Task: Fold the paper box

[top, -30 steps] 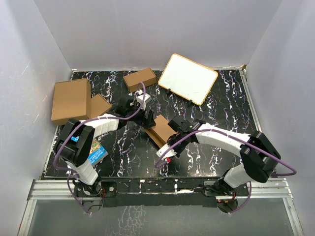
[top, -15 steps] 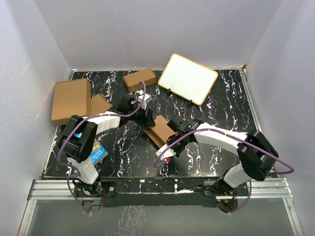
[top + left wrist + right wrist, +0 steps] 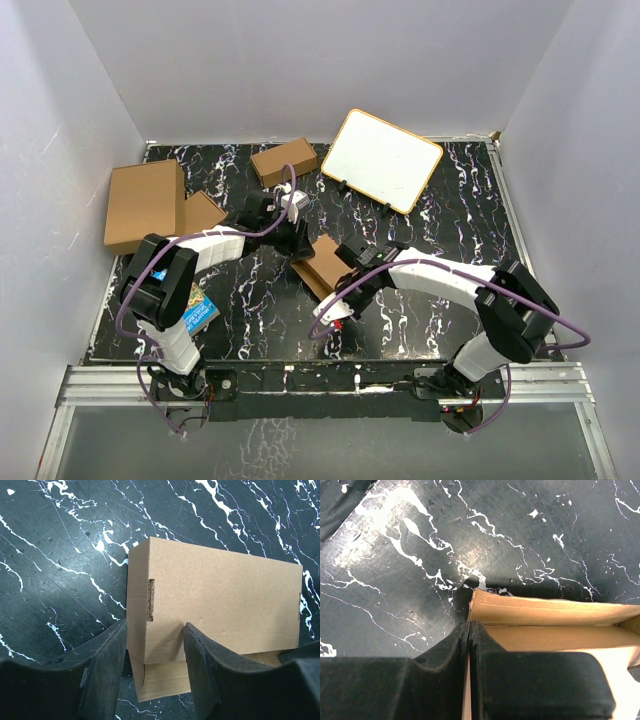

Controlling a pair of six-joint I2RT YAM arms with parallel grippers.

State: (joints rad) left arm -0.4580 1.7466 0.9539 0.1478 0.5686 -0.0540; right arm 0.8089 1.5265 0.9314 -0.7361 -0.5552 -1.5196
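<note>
The paper box (image 3: 322,264), plain brown cardboard, lies in the middle of the black marbled table. My left gripper (image 3: 297,243) is at its far left end. In the left wrist view the box (image 3: 225,595) shows a closed face with a slot, and my left gripper (image 3: 154,650) clasps its end corner, with a loose flap hanging below. My right gripper (image 3: 345,268) is at the box's near right side. In the right wrist view my right gripper (image 3: 470,630) is pinched shut on a thin flap edge of the box (image 3: 545,612), whose open inside shows.
A white board with a wooden frame (image 3: 382,160) leans at the back. A small closed brown box (image 3: 284,160) is behind the left gripper. A bigger brown carton (image 3: 144,203) and a flat brown piece (image 3: 203,213) are at the left. A blue packet (image 3: 200,308) lies near the left base.
My right gripper has hardly moved. The left arm has hardly moved.
</note>
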